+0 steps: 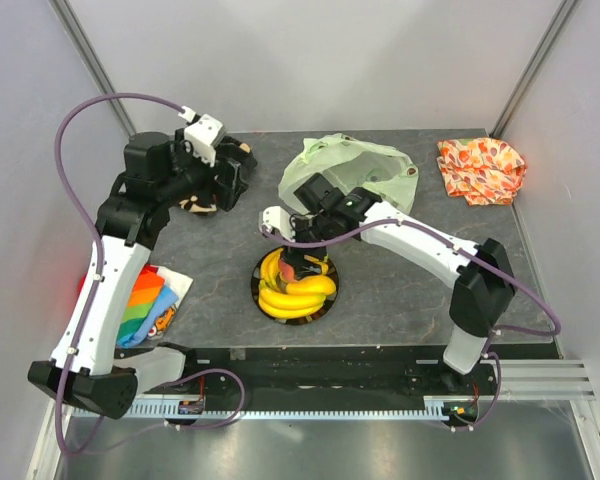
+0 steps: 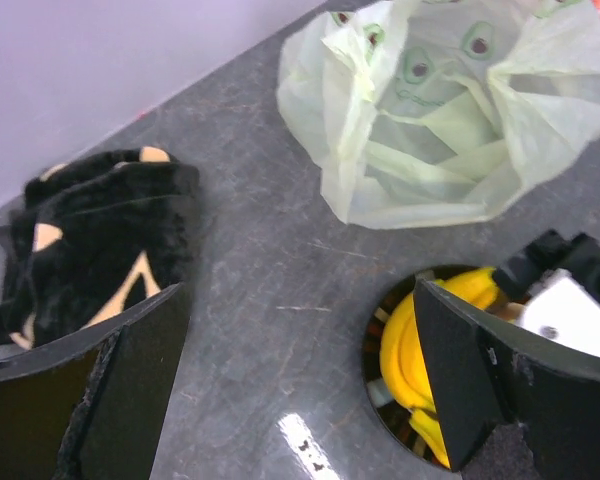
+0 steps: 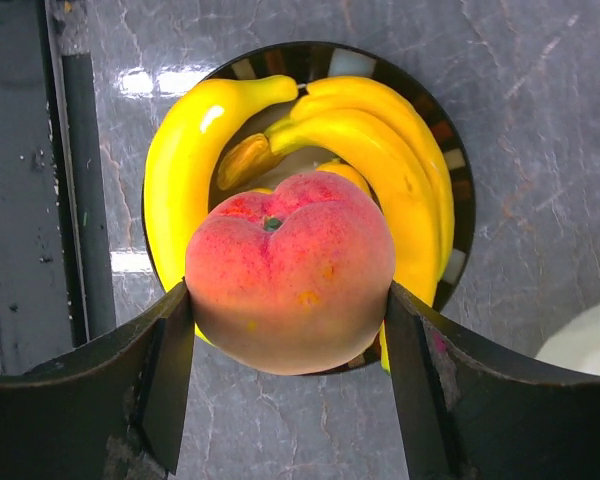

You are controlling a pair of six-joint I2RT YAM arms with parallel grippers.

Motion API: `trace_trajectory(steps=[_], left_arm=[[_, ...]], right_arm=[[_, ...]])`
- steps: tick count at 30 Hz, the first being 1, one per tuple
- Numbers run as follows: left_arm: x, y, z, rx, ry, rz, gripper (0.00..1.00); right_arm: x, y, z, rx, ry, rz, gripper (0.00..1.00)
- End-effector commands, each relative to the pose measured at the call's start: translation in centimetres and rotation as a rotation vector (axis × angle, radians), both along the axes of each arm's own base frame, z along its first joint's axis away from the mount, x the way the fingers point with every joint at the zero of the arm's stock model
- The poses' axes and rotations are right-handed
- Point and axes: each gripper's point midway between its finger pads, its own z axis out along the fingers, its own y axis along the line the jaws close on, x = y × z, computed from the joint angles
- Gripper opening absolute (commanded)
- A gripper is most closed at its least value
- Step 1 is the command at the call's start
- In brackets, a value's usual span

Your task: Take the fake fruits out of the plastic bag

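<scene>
My right gripper (image 3: 288, 305) is shut on the orange-pink peach (image 3: 280, 250) and holds it just above a dark round plate (image 3: 463, 200). Yellow banana bunches (image 3: 380, 150) lie on that plate. In the top view the right gripper (image 1: 298, 262) hangs over the bananas (image 1: 298, 292) at the table's front middle. The pale yellow-green plastic bag (image 1: 355, 168) lies crumpled and open behind it; it also shows in the left wrist view (image 2: 450, 120). My left gripper (image 1: 235, 178) is open and empty at the back left, well apart from the bag. The yellow oval fruit is out of view.
A black cloth with tan patches (image 2: 100, 230) lies under my left gripper. An orange leaf-patterned cloth (image 1: 480, 168) lies at the back right corner. A rainbow-striped cloth (image 1: 145, 300) lies at the front left edge. Walls close the table on three sides.
</scene>
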Motion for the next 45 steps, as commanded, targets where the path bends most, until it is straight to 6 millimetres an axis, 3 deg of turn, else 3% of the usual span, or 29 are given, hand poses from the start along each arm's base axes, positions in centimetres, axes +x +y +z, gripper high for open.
trace_trajectory(steps=[1, 8, 14, 21, 27, 45], left_arm=[[-1.7, 1.1, -2.4, -0.068, 0.106, -0.06, 0.99], [-3.4, 2.6, -2.5, -0.096, 0.1, -0.044, 0.99], [-3.6, 3.4, -2.4, -0.123, 0.104, -0.026, 0.99], [-3.7, 3.1, -2.6, -0.145, 0.123, -0.049, 0.99], [-3.4, 3.2, -2.7, -0.148, 0.126, -0.047, 0.99], [-2.5, 2.8, -2.7, -0.174, 0.139, -0.071, 0.98]], right_arm=[[0.4, 2.1, 1.9, 0.028, -0.089, 0.083, 0.5], [-1.0, 3.5, -1.1, -0.031, -0.068, 0.107, 0.51], [-0.8, 3.9, -2.7, -0.06, -0.033, 0.047, 0.53], [-1.0, 3.6, -3.2, -0.078, -0.036, 0.045, 0.6], [-1.3, 2.9, -3.0, -0.1, -0.019, 0.01, 0.77], [-1.0, 3.8, -2.2, -0.067, -0.021, -0.001, 0.77]])
